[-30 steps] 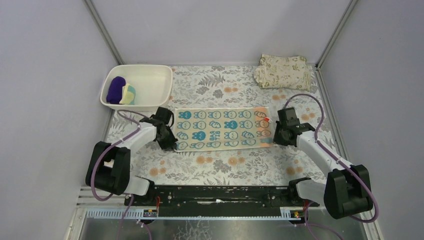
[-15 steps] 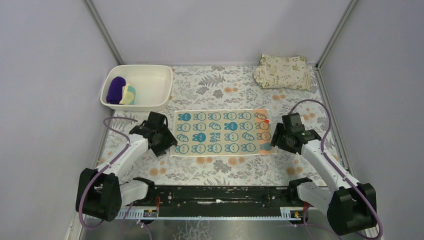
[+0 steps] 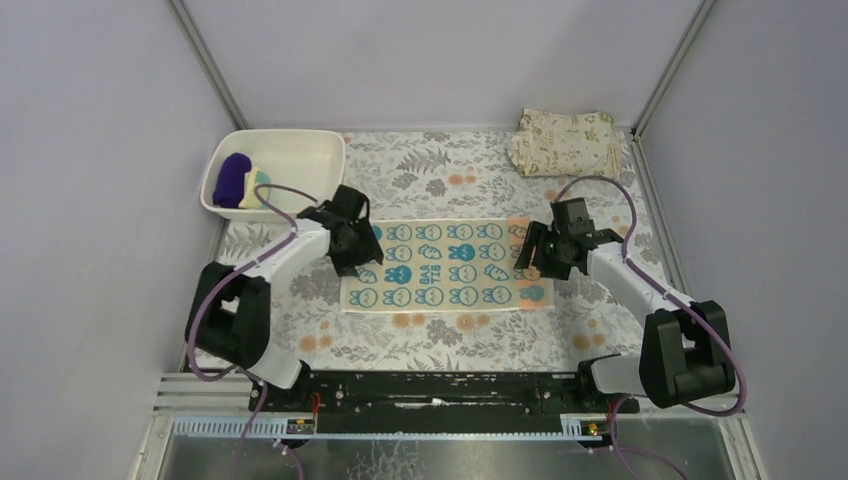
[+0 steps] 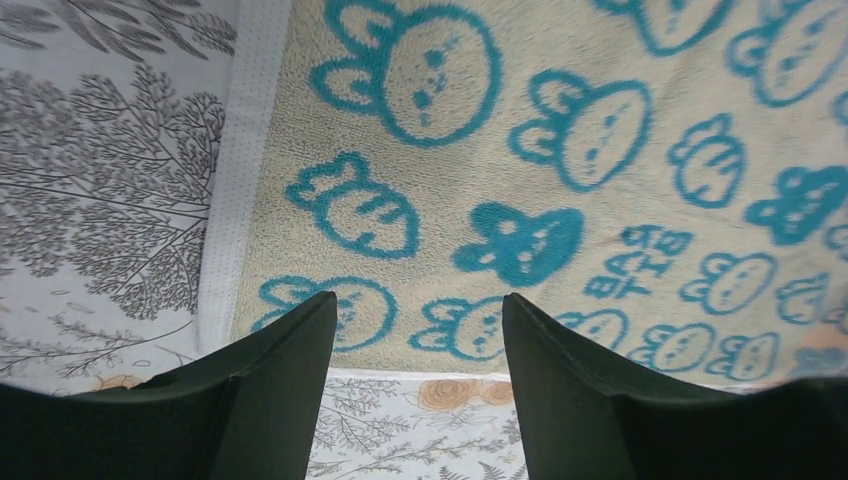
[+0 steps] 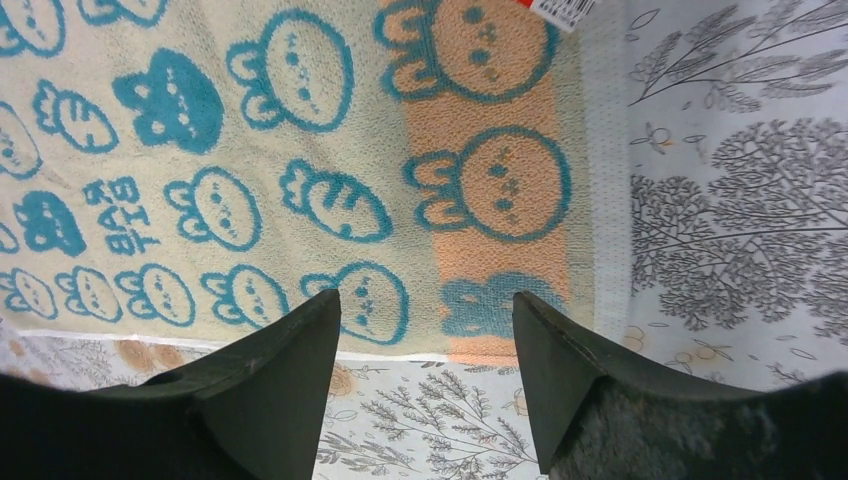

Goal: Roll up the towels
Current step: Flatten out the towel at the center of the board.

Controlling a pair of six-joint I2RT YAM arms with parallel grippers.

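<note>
The bunny towel is lying flat on the table, the left claw hovering over its 9 o'clock end, the right claw over 3 o'clock, both released. Rolling seems only starting; next they should be pinching one edge.

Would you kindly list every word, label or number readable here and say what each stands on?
"RAB" over "BIT", seemingly mirrored and fuzzy: teal letters on the pale yellow towel.
Red-and-white tag on that towel's right edge: print too small to read.
No other text is visible.
</note>
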